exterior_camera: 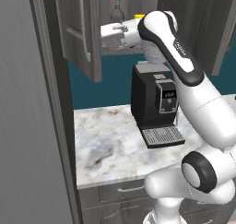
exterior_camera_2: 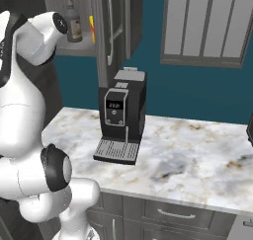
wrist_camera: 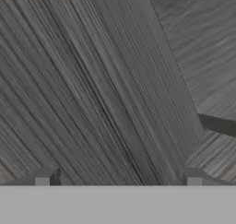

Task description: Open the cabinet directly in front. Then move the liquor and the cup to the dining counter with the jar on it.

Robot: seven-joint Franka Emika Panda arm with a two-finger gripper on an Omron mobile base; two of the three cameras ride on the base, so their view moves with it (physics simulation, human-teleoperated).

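At the far left of the left base view stands a tall grey panel (exterior_camera: 23,117), flat and close to the camera. Just right of it the cabinet (exterior_camera: 85,34) is open — its left door swung out toward the room, the long silver handle (exterior_camera: 83,22) running down it. Inside, on the shelf, the bottle (exterior_camera: 117,8) with its red cap stands upright, and the yellow cup (exterior_camera: 139,16) sits just to its right, mostly hidden behind the arm's upper joint. The white arm reaches up into the opening, and its wrist lies across the front edge of the shelf, in front of the bottle's lower part.

Below the cabinet, the black coffee machine (exterior_camera: 154,101) stands at the back of the marble worktop (exterior_camera: 108,144), its drip tray pointing forward. The arm rises in front of the machine's right side. Grey drawers (exterior_camera: 120,191) run under the worktop's front edge.

In the right base view the bottle (exterior_camera_2: 72,21) is at the left of the shelf and the cup (exterior_camera_2: 92,29) shows as a thin yellow strip beside the edge of the open right door (exterior_camera_2: 116,29). Farther right, a slatted grey window shutter (exterior_camera_2: 205,26) hangs on the teal wall.

The hand view faces grey wood grain close up. The gripper (wrist_camera: 118,177) stands wide — its two fingertips (wrist_camera: 44,177) far apart, with nothing between them.
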